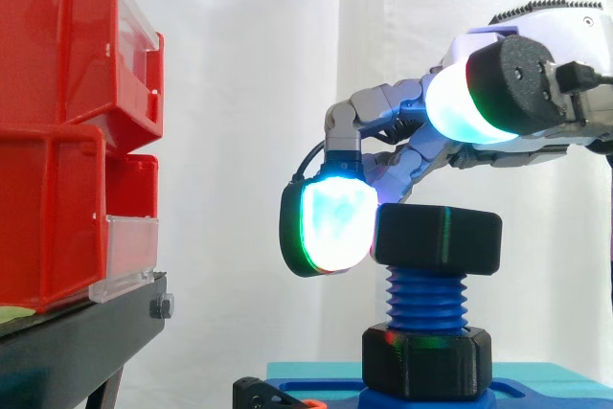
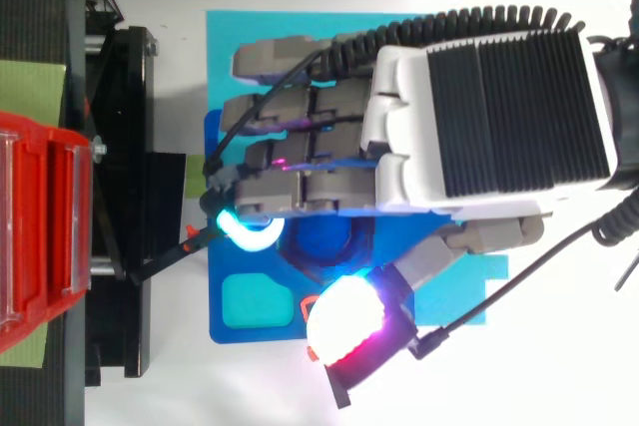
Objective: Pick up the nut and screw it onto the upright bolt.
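Side view: blue bolt (image 1: 424,299) stands upright on a blue fixture (image 1: 522,396), black hex collar (image 1: 426,361) round its foot. Black nut (image 1: 438,237) sits tilted on the bolt's top, bare thread between it and the collar. Hand (image 1: 388,101) comes in over the bolt from the right and is not clamped on the nut: fingers curl down over it, and one cyan-white pad (image 1: 330,227) is just beside its left face. A second, larger pad (image 1: 465,93) hangs above and right of the nut, clear of it. Well left of the bolt, two red bins (image 1: 57,131) are stacked on a black stand (image 1: 77,332), with clear front lips; insides hidden at this angle. Top view: the hand's back (image 2: 479,117) covers most of the bolt, whose blue top (image 2: 329,246) peeks out beneath it. The fixture has a teal square pocket (image 2: 250,301) just beside the bolt. One red bin (image 2: 40,226) sits at the far left edge; contents can't be made out.
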Controlling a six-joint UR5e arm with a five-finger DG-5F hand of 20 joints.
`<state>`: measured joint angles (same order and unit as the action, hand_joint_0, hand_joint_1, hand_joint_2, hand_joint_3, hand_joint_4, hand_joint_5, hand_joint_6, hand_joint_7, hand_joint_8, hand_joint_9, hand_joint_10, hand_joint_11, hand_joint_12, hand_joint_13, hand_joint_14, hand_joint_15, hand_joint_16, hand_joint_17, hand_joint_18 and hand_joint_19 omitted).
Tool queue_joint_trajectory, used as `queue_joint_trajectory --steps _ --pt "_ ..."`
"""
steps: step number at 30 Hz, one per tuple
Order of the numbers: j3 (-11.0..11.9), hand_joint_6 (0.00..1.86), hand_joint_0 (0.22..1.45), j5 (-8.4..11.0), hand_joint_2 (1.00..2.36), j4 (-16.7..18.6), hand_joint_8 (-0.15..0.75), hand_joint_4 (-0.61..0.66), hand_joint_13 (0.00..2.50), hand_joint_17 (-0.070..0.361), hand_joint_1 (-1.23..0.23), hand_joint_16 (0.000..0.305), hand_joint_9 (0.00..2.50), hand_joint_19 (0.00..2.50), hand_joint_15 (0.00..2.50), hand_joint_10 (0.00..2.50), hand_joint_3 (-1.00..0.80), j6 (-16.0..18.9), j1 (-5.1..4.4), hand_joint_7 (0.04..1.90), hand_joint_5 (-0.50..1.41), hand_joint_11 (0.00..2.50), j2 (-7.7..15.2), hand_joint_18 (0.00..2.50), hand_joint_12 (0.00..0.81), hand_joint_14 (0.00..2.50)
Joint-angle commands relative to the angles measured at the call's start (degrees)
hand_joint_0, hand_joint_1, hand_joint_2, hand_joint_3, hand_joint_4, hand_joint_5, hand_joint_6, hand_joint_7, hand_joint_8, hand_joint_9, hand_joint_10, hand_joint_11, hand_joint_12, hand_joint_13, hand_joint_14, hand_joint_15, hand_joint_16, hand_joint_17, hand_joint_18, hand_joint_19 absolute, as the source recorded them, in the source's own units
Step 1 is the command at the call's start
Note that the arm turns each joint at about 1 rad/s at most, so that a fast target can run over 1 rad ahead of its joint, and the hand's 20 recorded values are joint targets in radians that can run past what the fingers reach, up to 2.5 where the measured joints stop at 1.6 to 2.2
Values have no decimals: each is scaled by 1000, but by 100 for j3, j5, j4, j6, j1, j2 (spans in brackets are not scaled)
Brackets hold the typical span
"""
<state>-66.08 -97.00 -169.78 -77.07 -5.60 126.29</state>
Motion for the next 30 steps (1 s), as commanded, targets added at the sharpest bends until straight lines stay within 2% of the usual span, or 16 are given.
queue_joint_trajectory --steps 1,6,9,13,19,30 --pt "7 572 514 -29 1000 24 254 178 554 51 -163 22 728 0 0 0 -500 -1 50 1384 -65 0 1 222 235 0" --pt "7 599 515 -38 1000 41 257 169 591 48 -169 21 778 0 0 0 -500 -1 67 1339 -55 0 1 262 229 0" --pt "7 594 522 -38 1000 41 264 166 645 41 -161 18 884 0 0 0 -500 -10 85 1376 -19 0 1 314 206 0" --pt "-2 640 538 -64 1000 41 255 135 783 30 -170 13 1090 0 0 0 -500 -19 120 1263 11 0 1 448 175 0" --pt "-2 708 548 -196 1000 85 241 79 960 17 -207 7 1339 0 0 0 -500 -80 199 1129 30 0 -8 631 130 0" --pt "7 711 548 -451 1000 112 200 91 1097 8 -228 3 1593 0 0 4 -500 -115 366 1101 47 117 -8 778 101 0"
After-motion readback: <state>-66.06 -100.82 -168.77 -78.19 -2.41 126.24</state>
